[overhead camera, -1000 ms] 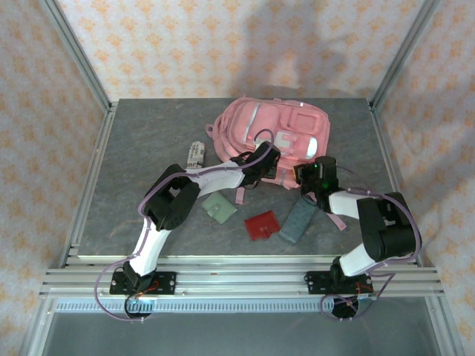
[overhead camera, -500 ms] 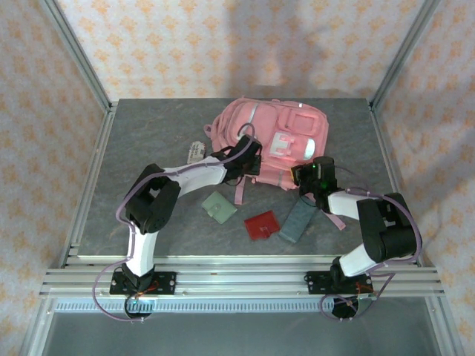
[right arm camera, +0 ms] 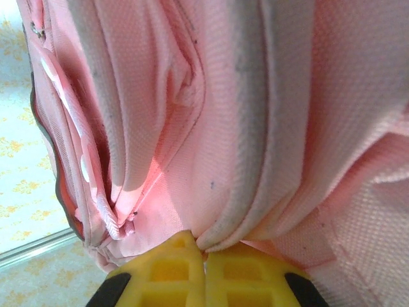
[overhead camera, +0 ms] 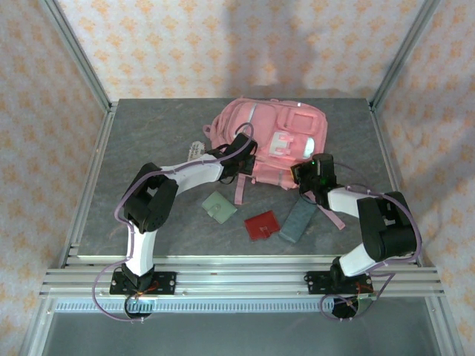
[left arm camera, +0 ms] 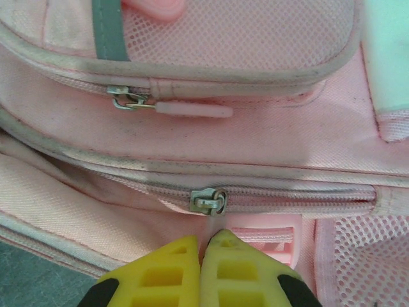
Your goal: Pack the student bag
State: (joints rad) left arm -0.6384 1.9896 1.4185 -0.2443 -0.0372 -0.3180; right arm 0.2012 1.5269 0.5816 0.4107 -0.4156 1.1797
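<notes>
A: Where is the student bag [overhead camera: 271,141]?
B: Lying flat at twelve o'clock on the grey table [overhead camera: 133,133], near its far edge, with bare surface at nine o'clock
A: And the grippers?
B: The left gripper [left arm camera: 203,242] pinches a zip pull [left arm camera: 208,221] at the bag's seven o'clock; the right gripper [right arm camera: 204,242] is clamped on bag fabric at five o'clock

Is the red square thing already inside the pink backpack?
No, the red square lies flat on the table, in front of the pink backpack.
</notes>
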